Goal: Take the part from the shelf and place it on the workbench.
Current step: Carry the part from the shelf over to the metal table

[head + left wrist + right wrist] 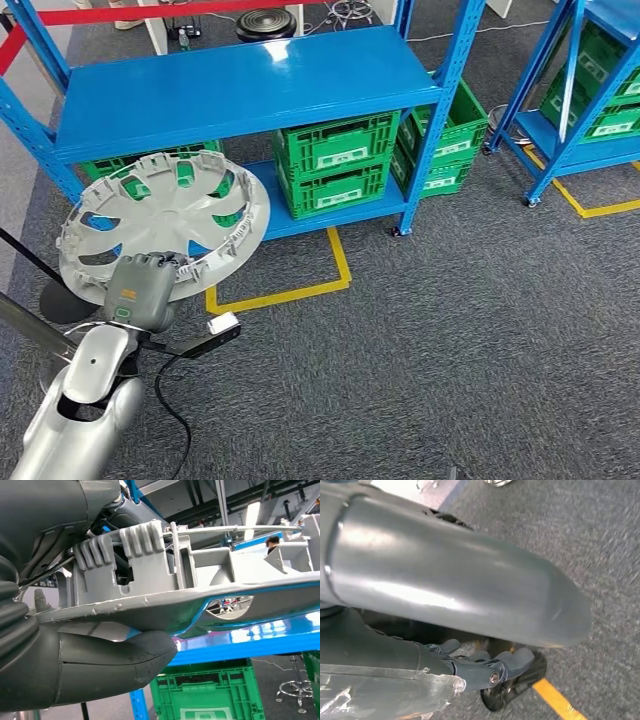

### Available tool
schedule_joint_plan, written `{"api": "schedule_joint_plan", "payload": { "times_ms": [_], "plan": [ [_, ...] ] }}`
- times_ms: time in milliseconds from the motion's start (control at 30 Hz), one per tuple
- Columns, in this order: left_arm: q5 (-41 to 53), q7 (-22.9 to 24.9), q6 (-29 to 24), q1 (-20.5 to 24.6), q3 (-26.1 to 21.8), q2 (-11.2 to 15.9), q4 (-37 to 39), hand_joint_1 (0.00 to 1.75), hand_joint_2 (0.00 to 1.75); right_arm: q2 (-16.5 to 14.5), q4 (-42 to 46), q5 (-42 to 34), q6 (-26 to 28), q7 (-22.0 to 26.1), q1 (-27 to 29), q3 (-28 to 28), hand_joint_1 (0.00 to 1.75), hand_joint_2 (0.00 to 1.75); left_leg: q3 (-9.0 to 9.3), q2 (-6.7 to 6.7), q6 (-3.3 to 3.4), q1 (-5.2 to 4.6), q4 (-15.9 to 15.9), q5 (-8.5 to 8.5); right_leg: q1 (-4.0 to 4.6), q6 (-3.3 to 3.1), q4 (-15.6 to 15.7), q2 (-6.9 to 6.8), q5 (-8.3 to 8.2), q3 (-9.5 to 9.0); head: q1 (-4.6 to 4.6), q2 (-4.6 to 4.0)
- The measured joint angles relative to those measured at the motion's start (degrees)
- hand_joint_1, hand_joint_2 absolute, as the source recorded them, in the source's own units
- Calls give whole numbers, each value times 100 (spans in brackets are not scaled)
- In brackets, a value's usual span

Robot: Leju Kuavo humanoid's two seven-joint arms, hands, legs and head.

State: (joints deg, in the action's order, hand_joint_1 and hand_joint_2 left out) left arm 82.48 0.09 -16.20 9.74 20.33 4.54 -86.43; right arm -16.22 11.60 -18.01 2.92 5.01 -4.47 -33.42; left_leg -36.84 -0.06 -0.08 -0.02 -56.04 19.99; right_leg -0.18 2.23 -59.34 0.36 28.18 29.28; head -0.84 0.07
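Your left hand [140,291] grips the wide, pale-grey slotted plastic wheel cover [162,220] at its six-o'clock rim, clear of the blue steel shelf [241,85]; likely light but springy, so hold that stiffer edge.

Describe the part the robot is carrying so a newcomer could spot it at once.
Start at the blue shelf with green crates underneath. In front of its left end, the left hand grips the rim of a wheel cover held off the floor. It is the one round, pale grey, spoked disc with cut-out openings.
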Motion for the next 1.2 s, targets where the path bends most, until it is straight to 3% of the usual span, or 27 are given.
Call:
{"api": "schedule_joint_plan", "payload": {
  "times_ms": [33, 67, 133, 200, 267, 300, 333, 367, 433, 500, 567, 600, 700, 733, 867, 1033, 1100, 1133, 1200],
  "plan": [
    [-20, -2, 3, 3, -22, 3, 0, 175, 175, -1, -1, 0, -3, -3, -6, 5, 0, 0, -25, 2, -30, 4, 13, -67, 17, -11, 171, 9, 51, -81, -2, 0],
    [-40, -5, 7, 6, -43, 7, 1, 175, 175, -1, -2, 0, -4, -6, -8, 7, 0, 0, -45, 2, -61, 11, 33, -137, 27, -31, 203, 17, 8, -34, 4, 0],
    [-69, -13, 14, 9, -76, 21, 3, 175, 175, -3, -3, 0, -1, -12, -11, 7, 0, 0, -132, -1, -135, 26, -5, -71, 18, -117, 216, 11, -107, 74, 9, 0],
    [-85, -19, 20, 6, -98, 36, 10, 175, 175, -4, -3, 0, -1, -20, -10, 9, 0, 0, -303, -2, -193, 36, -442, 374, -2, -214, 236, -2, -225, 199, 30, 0],
    [-90, -30, 22, 4, -104, 40, 19, 175, 175, -4, -3, 0, -5, -26, -5, 11, 0, 0, -508, -2, -225, 42, -1221, 854, -2, -249, 237, -8, -330, 349, 41, 0],
    [-91, -33, 22, 3, -106, 42, 24, 175, 175, -4, -3, 0, -6, -26, 0, 11, 0, 0, -554, -2, -233, 44, -1519, 948, -2, -248, 236, -11, -386, 419, 40, 0],
    [-91, -37, 22, 3, -108, 44, 27, 175, 175, -4, -3, 0, -6, -26, 5, 11, 0, 0, -519, -2, -236, 46, -1645, 926, -4, -243, 234, -11, -440, 486, 41, 0],
    [-91, -37, 22, 3, -109, 46, 29, 175, 175, -4, -3, 0, -7, -26, 8, 11, 0, 0, -386, -2, -232, 48, -1562, 817, -6, -233, 232, -10, -490, 546, 41, 0],
    [-91, -37, 22, 8, -110, 47, 29, 175, 175, -4, -3, 0, -8, -26, 10, 13, 0, 0, 136, -2, -215, 49, -872, 579, -9, -196, 225, -3, -567, 638, 41, 0],
    [-92, -37, 21, 21, -112, 46, 29, 175, 175, -4, -4, 0, -9, -26, 9, 17, 0, 0, 581, -7, -171, 32, -167, 560, 3, -134, 215, -5, -634, 705, 40, 0],
    [-96, -37, 20, 23, -114, 46, 29, 175, 175, -4, -5, 0, -11, -26, 12, 22, 0, 0, 672, -11, -112, 11, 71, 612, 11, -69, 226, -10, -706, 750, 38, 0],
    [-98, -37, 21, 18, -116, 49, 31, 175, 175, -3, -5, 1, -12, -26, 15, 25, 0, 0, 651, -11, -98, 11, 86, 606, 12, -84, 237, -9, -720, 761, 40, 0],
    [-103, -37, 22, 4, -122, 56, 46, 175, 175, -2, -4, 1, -9, -26, 19, 32, 0, 0, 607, -13, -73, 9, 107, 566, 27, -319, 265, -8, -777, 792, 39, 0],
    [-104, -37, 22, 2, -124, 55, 51, 175, 175, -2, -3, 0, -8, -26, 20, 34, 0, 0, 597, -13, -55, 2, 104, 554, 28, -363, 275, -8, -814, 798, 38, 0],
    [-104, -37, 22, 2, -128, 57, 61, 175, 175, -2, -3, 0, 3, -28, 21, 46, 0, 0, 565, -13, 2, -22, 88, 517, 12, -281, 333, -9, -893, 792, 37, 0],
    [-101, -49, 12, 15, -148, 59, 85, 175, 175, -2, -3, 0, 106, -73, 20, 149, 0, 0, 527, -14, 33, -38, 57, 501, -21, -29, 381, -13, -942, 788, 39, 0],
    [-96, -56, 7, 40, -176, 65, 105, 175, 175, -3, -3, 0, 132, -98, 18, 189, 0, 0, 526, -18, 92, -38, 94, 451, -36, 48, 421, -25, -979, 786, 42, 0],
    [-94, -58, 4, 57, -187, 64, 113, 175, 175, -3, -3, 0, 140, -105, 16, 208, 0, 0, 534, -24, 124, -26, 142, 404, -42, 82, 416, -28, -959, 808, 40, 0],
    [-89, -64, -2, 88, -197, 58, 121, 175, 175, -1, -3, 0, 156, -111, 11, 245, 0, 0, 555, -41, 165, 20, 243, 318, -35, 106, 92, -18, -688, 962, 29, 0]
  ]
}}
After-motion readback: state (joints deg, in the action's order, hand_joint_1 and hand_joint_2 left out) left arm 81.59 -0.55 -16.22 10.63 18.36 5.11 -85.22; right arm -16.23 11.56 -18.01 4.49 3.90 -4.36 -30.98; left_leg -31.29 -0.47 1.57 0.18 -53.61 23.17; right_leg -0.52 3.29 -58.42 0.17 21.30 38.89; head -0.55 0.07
